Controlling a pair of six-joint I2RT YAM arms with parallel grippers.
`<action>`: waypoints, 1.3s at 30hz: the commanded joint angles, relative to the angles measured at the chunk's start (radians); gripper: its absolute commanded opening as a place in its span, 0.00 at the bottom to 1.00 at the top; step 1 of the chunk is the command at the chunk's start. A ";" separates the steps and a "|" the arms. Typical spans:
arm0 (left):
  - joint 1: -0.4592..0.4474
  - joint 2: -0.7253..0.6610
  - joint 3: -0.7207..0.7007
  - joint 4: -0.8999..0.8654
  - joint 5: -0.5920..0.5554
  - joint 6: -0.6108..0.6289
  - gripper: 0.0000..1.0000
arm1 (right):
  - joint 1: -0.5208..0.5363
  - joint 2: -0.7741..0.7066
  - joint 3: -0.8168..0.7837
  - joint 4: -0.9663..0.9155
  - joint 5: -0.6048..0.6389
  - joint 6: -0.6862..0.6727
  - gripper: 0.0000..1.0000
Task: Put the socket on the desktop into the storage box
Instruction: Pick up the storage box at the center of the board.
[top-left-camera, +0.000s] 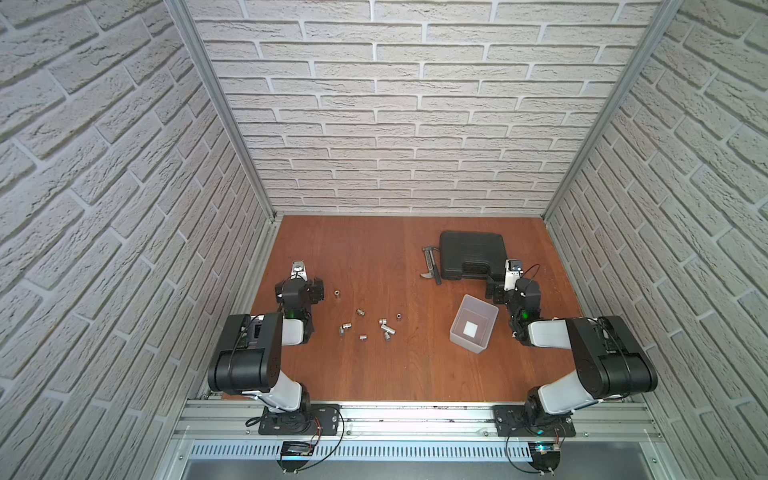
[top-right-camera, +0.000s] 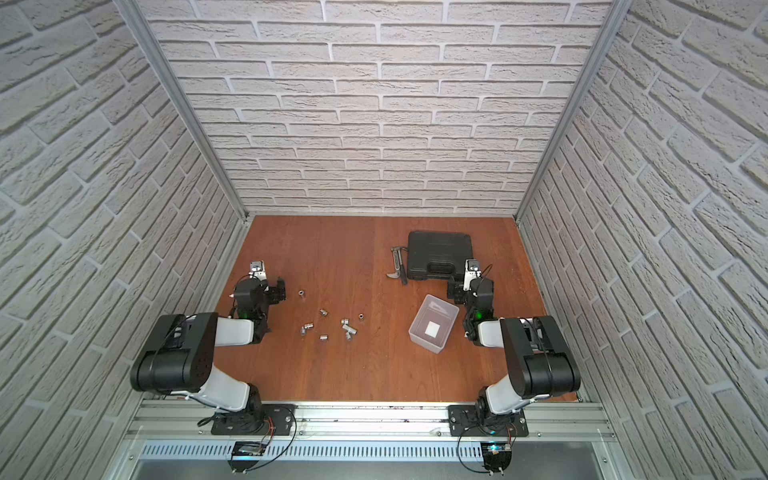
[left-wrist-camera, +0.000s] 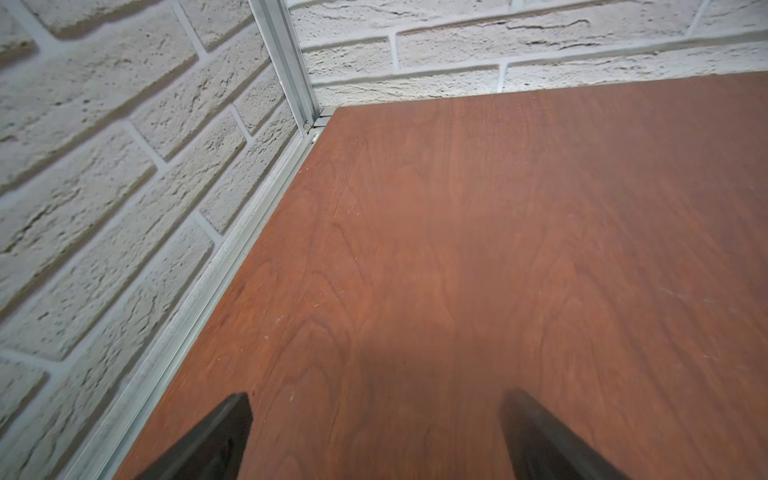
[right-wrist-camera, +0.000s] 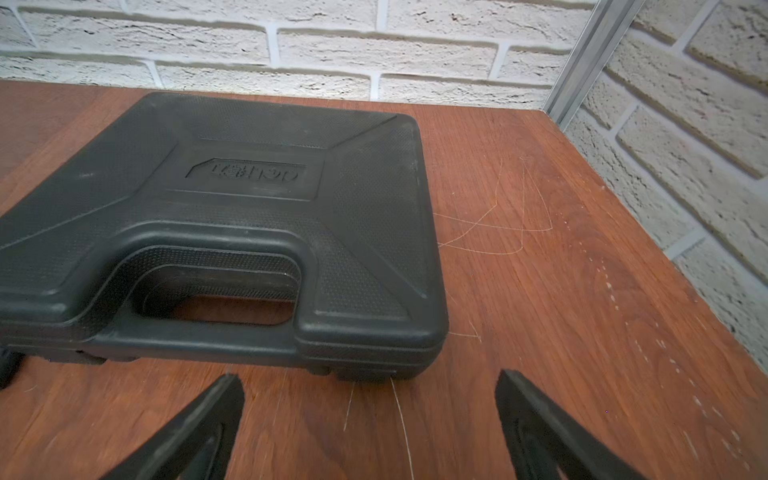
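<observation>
1. Sockets (top-left-camera: 363, 336): small silver cylinders, scattered loose on the counter (top-left-camera: 374, 374) in both top views, between the two arms and closer to the left arm (top-left-camera: 249, 357).
2. Lone socket (top-left-camera: 337, 294): apart from the scatter, on bare wood, near the left gripper but not touching it.
3. Storage box (top-left-camera: 467, 344): translucent greyish-white, upright with the top open, set at an angle on the counter. White square (top-left-camera: 471, 328) on its floor. To the right of the scatter and well apart from it, just beside the right arm (top-left-camera: 602, 357).
4. Left gripper (left-wrist-camera: 378, 395): fingers (left-wrist-camera: 224, 436) spread wide over bare wood, pinching nothing, near the aluminium rail (left-wrist-camera: 232, 257) along the side wall.
5. Right gripper (right-wrist-camera: 369, 374): fingers (right-wrist-camera: 208, 428) spread wide, pinching nothing, low over the counter just short of the handle edge of the black tool case (top-left-camera: 471, 253).
6. Black tool case: closed, flat on the counter at the back right, handle cut-out toward the arms, beyond the storage box.
7. Dark-handled metal hand tool (top-left-camera: 432, 266): flat on the counter, just beside the case's left edge. Exact kind hard to tell.
</observation>
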 joint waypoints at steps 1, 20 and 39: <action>0.004 0.002 -0.004 0.047 0.009 0.002 0.98 | -0.002 -0.021 0.010 0.022 -0.012 -0.008 0.99; 0.006 0.001 -0.002 0.038 0.015 0.000 0.98 | -0.003 -0.025 0.004 0.034 -0.012 -0.007 0.99; -0.429 -0.452 0.553 -1.247 -0.130 -0.531 0.77 | 0.026 -0.489 0.525 -1.598 0.270 0.571 0.92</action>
